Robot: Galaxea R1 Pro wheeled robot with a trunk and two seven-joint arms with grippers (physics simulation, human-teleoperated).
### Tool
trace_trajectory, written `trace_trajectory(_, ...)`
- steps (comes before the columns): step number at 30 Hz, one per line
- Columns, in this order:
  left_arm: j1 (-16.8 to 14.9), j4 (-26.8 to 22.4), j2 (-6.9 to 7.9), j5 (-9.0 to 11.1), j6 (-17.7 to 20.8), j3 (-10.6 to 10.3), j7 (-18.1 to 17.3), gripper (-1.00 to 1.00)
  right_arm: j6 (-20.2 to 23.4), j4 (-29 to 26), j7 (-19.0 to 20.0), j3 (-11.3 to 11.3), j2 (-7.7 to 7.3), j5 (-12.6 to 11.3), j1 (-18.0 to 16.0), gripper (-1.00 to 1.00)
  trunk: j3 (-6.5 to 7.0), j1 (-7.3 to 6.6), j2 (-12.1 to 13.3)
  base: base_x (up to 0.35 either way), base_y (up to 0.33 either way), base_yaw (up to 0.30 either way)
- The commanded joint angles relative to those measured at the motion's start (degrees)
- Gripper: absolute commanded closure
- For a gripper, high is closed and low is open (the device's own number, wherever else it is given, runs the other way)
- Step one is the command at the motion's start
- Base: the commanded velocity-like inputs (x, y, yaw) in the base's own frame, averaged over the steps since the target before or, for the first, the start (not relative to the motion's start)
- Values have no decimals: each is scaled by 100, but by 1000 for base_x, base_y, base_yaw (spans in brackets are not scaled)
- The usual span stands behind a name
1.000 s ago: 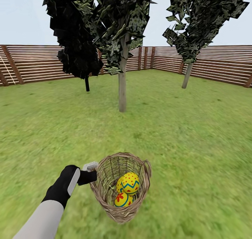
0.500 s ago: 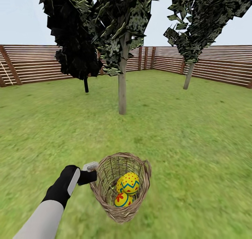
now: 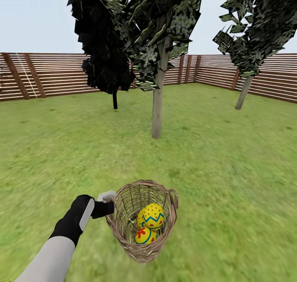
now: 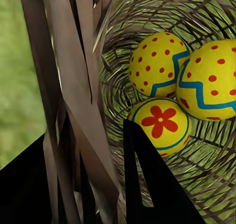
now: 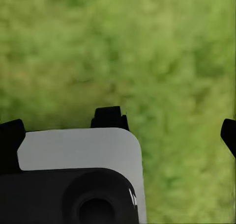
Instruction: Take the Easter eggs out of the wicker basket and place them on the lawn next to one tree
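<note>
My left gripper (image 3: 109, 203) is shut on the left rim of the brown wicker basket (image 3: 142, 249) and holds it above the lawn (image 3: 231, 170). In the left wrist view its black fingers (image 4: 142, 180) stand on either side of the woven basket wall (image 4: 73, 96). Three yellow Easter eggs lie inside the basket: a dotted one (image 4: 155, 64), a zigzag one (image 4: 209, 79) and a red-flower one (image 4: 160, 123). The head view shows all three of them (image 3: 153, 216) (image 3: 144, 234). A pale-trunked tree (image 3: 157, 109) stands ahead. My right gripper (image 5: 169, 126) is open over grass.
A thin black-trunked tree (image 3: 115, 100) stands behind and left of the pale one. A slimmer leaning tree (image 3: 243, 93) is at the far right. A brown slat fence (image 3: 49, 74) rings the garden. Open grass lies between me and the trees.
The whole head view has swung, so the trees and fence now sit further right in the picture. The left arm, basket and eggs keep their place in it.
</note>
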Motion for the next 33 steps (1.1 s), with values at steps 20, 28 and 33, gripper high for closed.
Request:
trace_trajectory(20, -6, -7, -9, 94, 34, 29, -20, 100, -25, 9, 17, -50, -8, 43, -2, -100, -5, 3, -3, 308, -175, 76)
trace_trajectory(28, -7, -10, -9, 94, 34, 29, -20, 100, -25, 9, 15, -50, -8, 43, -2, -100, -5, 3, -3, 305, -181, 0)
trace_trajectory(33, -7, -12, -9, 94, 34, 29, -20, 100, -25, 9, 15, -50, -8, 43, -2, -100, -5, 3, -3, 305, -179, 0)
